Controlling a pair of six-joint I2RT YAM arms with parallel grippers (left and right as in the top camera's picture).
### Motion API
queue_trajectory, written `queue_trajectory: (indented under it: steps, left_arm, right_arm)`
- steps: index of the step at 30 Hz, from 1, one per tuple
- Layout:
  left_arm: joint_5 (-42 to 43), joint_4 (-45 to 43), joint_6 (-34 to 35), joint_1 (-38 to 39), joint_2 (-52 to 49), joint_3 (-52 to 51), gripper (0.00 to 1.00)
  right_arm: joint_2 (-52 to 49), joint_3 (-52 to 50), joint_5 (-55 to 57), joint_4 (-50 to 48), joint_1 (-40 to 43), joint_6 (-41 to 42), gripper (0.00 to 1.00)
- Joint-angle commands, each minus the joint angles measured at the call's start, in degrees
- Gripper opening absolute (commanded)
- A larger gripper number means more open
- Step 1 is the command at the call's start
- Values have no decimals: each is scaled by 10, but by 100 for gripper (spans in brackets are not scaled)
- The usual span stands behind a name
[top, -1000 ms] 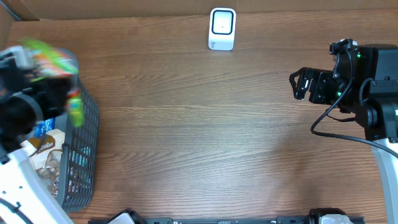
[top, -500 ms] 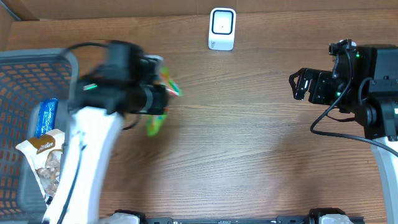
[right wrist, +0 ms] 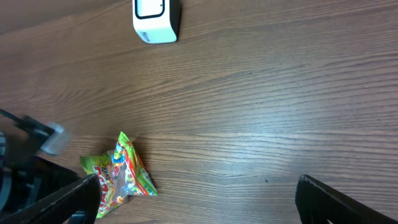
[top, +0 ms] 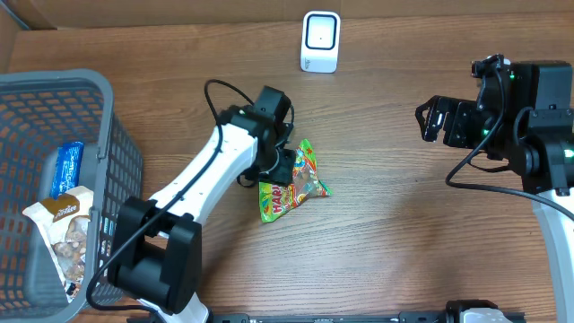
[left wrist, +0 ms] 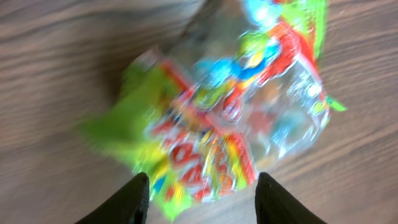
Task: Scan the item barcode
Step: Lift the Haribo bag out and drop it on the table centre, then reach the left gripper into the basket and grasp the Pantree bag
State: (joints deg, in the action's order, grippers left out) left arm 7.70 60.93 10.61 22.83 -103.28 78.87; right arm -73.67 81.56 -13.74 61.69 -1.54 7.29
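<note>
The item, a green and red candy bag [top: 296,186], lies crumpled on the wooden table near the middle. My left gripper [top: 283,169] hovers right over its left edge. In the left wrist view the bag [left wrist: 230,118] is blurred and fills the frame ahead of my left gripper [left wrist: 200,198], whose black fingers [left wrist: 138,198] stand apart with the bag's lower edge between them. No barcode can be made out. The white scanner [top: 320,41] stands at the table's far edge. My right gripper [top: 431,120] hangs wide open and empty at the right. In the right wrist view the bag [right wrist: 121,175] shows low on the left.
A grey mesh basket [top: 121,170] stands at the left edge, holding a blue packet [top: 65,169] and a brown snack bag [top: 63,231]. A black cable [top: 215,90] loops off the left arm. The scanner [right wrist: 155,17] also shows at the top of the right wrist view.
My left arm swung from over the basket to the table's middle with the candy bag. Its jaws have parted and the bag now rests on the wood. The right arm has not moved.
</note>
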Motion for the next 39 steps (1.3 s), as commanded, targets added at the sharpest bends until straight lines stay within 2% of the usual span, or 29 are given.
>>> queue_trajectory:
  steps: [1, 8, 13, 17, 19, 28, 32, 35, 39]
  left_arm:
    - [-34, 47, 6, -32, 30, 120, 47]
    - [-63, 200, 15, -119, 100, 385, 48]
    - [-118, 294, 25, -195, 165, 466, 50]
    - [-196, 359, 66, -270, 209, 465, 57]
    - [-196, 359, 64, -314, 228, 449, 64]
    - [-202, 348, 72, -488, 239, 360, 79]
    - [-165, 314, 66, -566, 239, 295, 87]
    - [-95, 276, 35, -626, 239, 232, 88]
    - [-92, 217, 33, -676, 239, 153, 88]
  right_arm:
    - [-1, 10, -5, -2, 2, -2, 100]
    - [-1, 10, -5, -2, 2, -2, 100]
    - [-1, 10, -5, -1, 2, -2, 100]
    - [-1, 10, -5, -1, 2, 0, 100]
    - [-1, 10, -5, -1, 2, 0, 100]
    - [-1, 10, -5, 3, 2, -1, 100]
    - [-1, 10, -5, 4, 2, 0, 100]
    - [-1, 10, -5, 3, 2, 0, 100]
    - [-1, 10, -5, 3, 2, -1, 100]
